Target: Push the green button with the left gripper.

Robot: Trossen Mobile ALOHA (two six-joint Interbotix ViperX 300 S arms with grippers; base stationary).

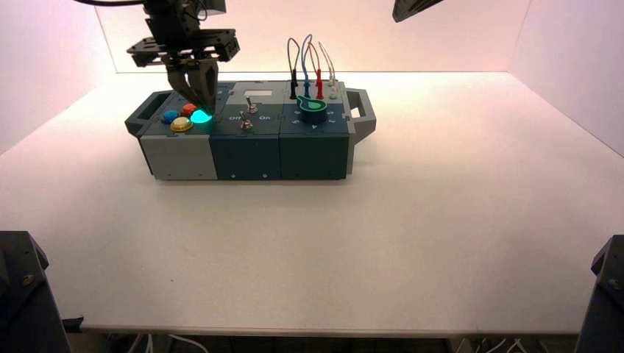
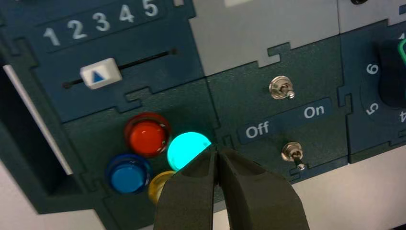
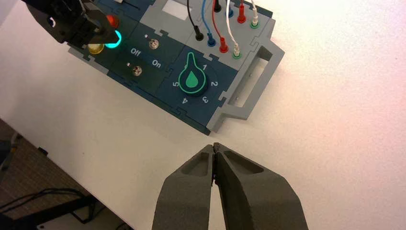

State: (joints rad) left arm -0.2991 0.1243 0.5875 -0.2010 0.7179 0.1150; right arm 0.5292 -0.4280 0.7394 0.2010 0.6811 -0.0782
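1. Bright cyan-green light filled the green button point(image 2: 186, 149), a smooth, round dome whose glow washed out any surface detail. It sat in the left section of the box point(image 1: 246, 156), on the top face, beside the red point(image 2: 147, 137), blue point(image 2: 128, 176) and yellow point(image 2: 160, 184) buttons.
2. The left gripper point(image 2: 215, 149) was over that cluster, its tapered fingers pressed together into a narrow point, with nothing between them. The tips overlapped the glowing dome's edge in the left wrist view; actual contact could not be told.
3. Dark, matte and angular, the right gripper point(image 3: 214, 146) hung beyond the box's right side, high above the table point(image 1: 441, 220), its fingers also drawn together and empty.
4. The red and blue domes stood in round collars of their own colours, with a soft sheen.
5. Jigsaw-edged panels, dark green, navy and pale grey, formed the box's top. A white slider point(image 2: 101, 74) with a blue triangle sat near the "1" end of its slot.
6. Two shiny metal toggle switches point(image 2: 282, 88) point(image 2: 293, 153) flanked the "Off" and "On" lettering. The dark knob point(image 3: 193, 80) bore a green outline and teardrop; thin wires point(image 3: 215, 24) curved above coloured plugs.
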